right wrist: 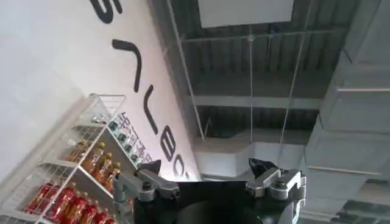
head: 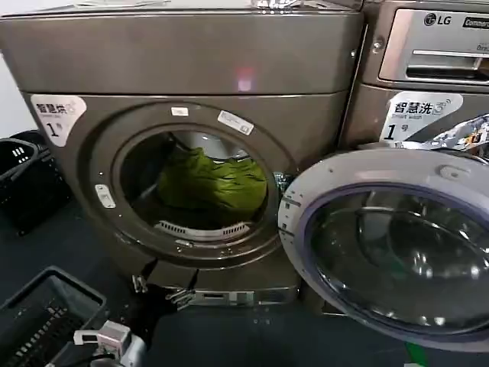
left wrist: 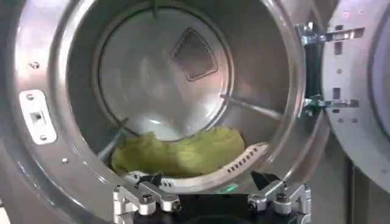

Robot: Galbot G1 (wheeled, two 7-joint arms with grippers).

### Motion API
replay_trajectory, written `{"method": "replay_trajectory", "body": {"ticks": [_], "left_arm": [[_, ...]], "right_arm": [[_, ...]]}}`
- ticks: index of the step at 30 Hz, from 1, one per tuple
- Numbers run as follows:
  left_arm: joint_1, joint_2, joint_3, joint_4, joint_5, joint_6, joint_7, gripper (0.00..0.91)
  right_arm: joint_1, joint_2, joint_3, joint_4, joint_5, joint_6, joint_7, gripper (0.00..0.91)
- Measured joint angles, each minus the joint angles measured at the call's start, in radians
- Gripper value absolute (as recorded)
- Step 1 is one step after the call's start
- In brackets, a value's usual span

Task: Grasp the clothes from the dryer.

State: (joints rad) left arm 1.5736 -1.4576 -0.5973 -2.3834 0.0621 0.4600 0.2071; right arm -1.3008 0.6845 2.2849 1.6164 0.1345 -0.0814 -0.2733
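**Dryer open, clothes lying in the drum**

Nearest in the left wrist view, the left gripper [left wrist: 211, 182] faces the drum mouth with its jaws spread wide and nothing between them. Just beyond, the clothes [left wrist: 178, 154] rest as a yellow-green bundle on the drum floor, touching the perforated lint grille [left wrist: 244, 159] at the front lip. In the head view the dryer [head: 183, 57] stands with its round door [head: 390, 248] swung fully open to the right, and the clothes [head: 212, 182] sit low inside the porthole. A dark basket [head: 46, 313] stands on the floor at lower left. The right gripper [right wrist: 207, 173] points up at the ceiling, jaws wide and empty, beside a shelf of bottles [right wrist: 79, 182].
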Motion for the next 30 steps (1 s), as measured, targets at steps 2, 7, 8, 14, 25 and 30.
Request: {"method": "replay_trajectory", "body": {"ticks": [2, 7, 8, 14, 25, 30], "left_arm": [[0.003, -0.001, 0.000, -0.004, -0.003, 0.002, 0.003, 0.907], [0.001, -0.002, 0.000, -0.006, -0.010, 0.008, 0.004, 0.907], [0.001, -0.002, 0.000, -0.006, -0.011, 0.008, 0.004, 0.907], [0.001, -0.002, 0.000, -0.006, -0.017, 0.015, 0.008, 0.907], [-0.005, -0.003, 0.000, -0.001, -0.025, 0.020, 0.008, 0.907], [-0.004, -0.002, 0.001, 0.000, -0.027, 0.027, 0.010, 0.907]], "right_arm": [[0.000, 0.000, 0.001, 0.000, 0.000, 0.000, 0.000, 0.907], [0.000, -0.002, 0.002, -0.002, 0.000, 0.000, -0.002, 0.907], [0.000, -0.002, 0.001, -0.002, -0.001, 0.000, -0.002, 0.907], [0.000, -0.002, 0.003, -0.002, -0.001, 0.001, -0.003, 0.907], [-0.004, -0.001, 0.007, 0.000, -0.002, 0.000, -0.008, 0.907], [-0.003, 0.000, 0.007, 0.001, -0.004, 0.000, -0.008, 0.907]]}}
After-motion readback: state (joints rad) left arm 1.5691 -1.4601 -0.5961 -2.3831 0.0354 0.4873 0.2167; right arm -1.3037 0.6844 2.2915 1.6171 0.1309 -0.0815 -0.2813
